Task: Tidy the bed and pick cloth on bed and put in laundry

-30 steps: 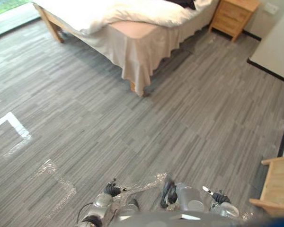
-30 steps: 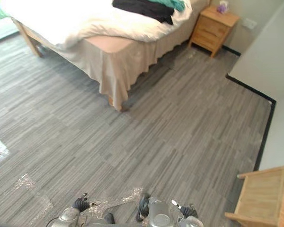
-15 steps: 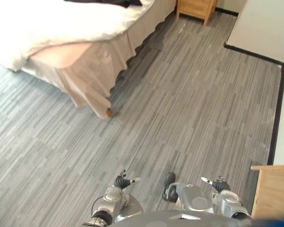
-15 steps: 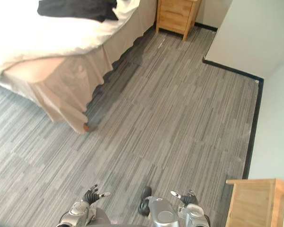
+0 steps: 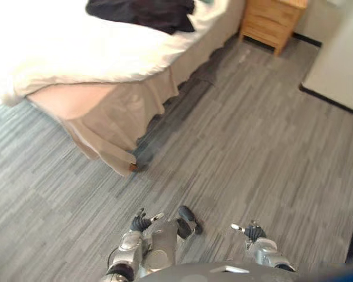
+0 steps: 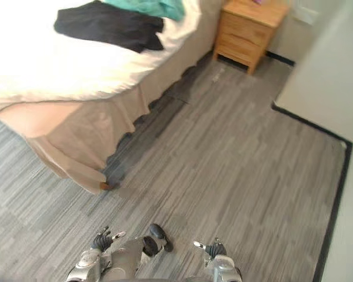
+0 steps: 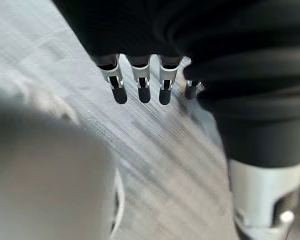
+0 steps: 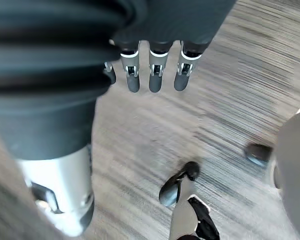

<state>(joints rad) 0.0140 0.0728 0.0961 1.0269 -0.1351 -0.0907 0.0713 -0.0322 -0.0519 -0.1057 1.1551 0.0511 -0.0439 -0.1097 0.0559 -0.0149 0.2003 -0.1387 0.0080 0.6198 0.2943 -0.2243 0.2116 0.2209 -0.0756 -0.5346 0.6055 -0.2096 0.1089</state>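
Bottom edge of frame: left robot hand (image 5: 140,222) and right robot hand (image 5: 250,231), low over grey plank floor (image 5: 253,147). Both have fingers straight and relaxed, nothing held; the wrist views show floor and parts of the robot's own body past the fingertips. Middle left: bed (image 5: 65,97) corner with beige bed skirt (image 5: 115,126) hanging to the floor. White duvet (image 5: 59,53) rumpled on top, upper left. Black cloth (image 6: 109,24) lies on the duvet, top of frame, teal cloth (image 6: 150,7) touching it just behind. Wooden nightstand (image 6: 247,35) beside the bed, upper right.
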